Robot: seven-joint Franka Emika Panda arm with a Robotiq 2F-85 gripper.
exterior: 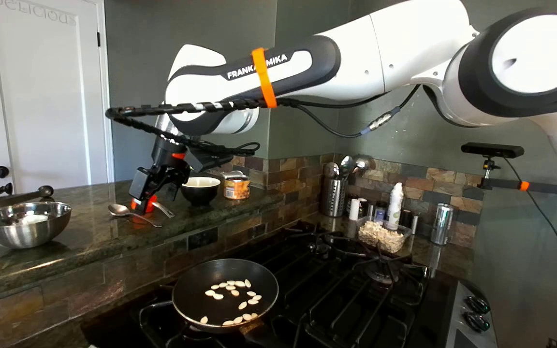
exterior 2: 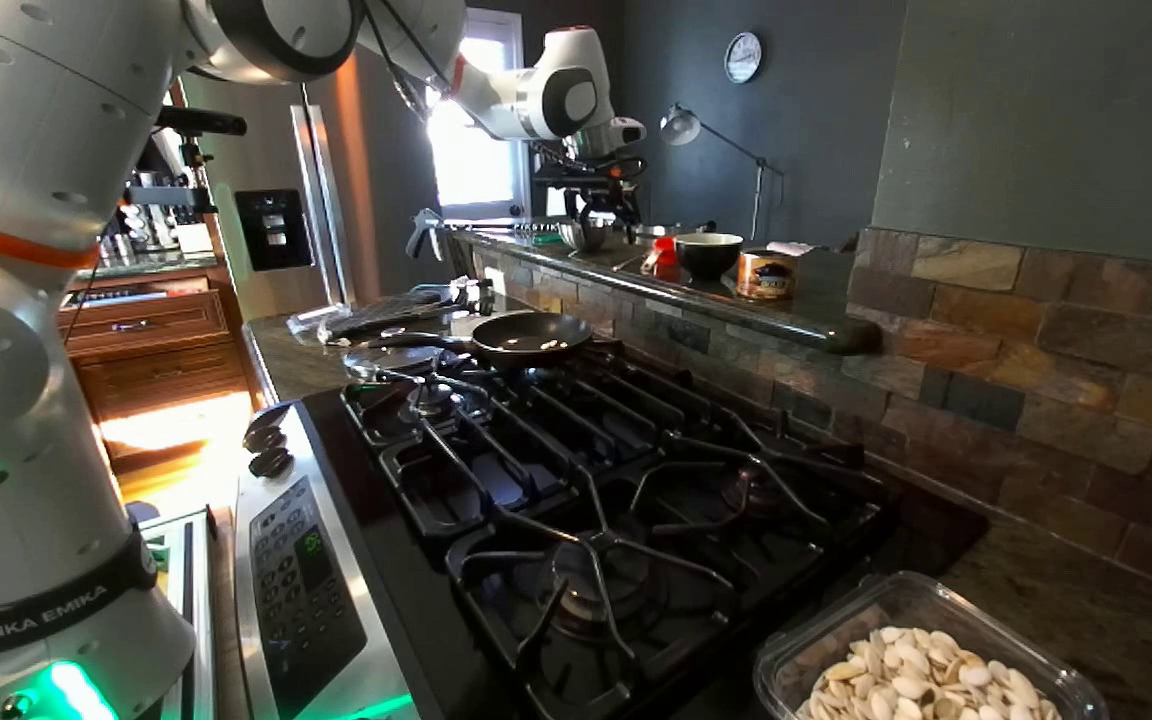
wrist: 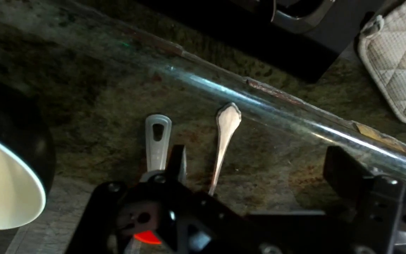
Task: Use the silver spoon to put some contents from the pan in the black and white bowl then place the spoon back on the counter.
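Pan (exterior: 195, 291) held pale seeds (exterior: 235, 293) | tub (exterior 2: 814, 642) held heaped seeds (exterior 2: 911, 688) | arm (exterior 2: 36, 390) read "FRANKA EMIKA" | tool (wrist: 258, 162) stood released, jaws apart

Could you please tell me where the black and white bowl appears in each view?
In an exterior view: black and white bowl left of centre, near mid-height.
In an exterior view: bowl right of centre, upper half.
Wrist view: bowl cut off at the left edge.
Shared landmark: the stone counter beneath it.
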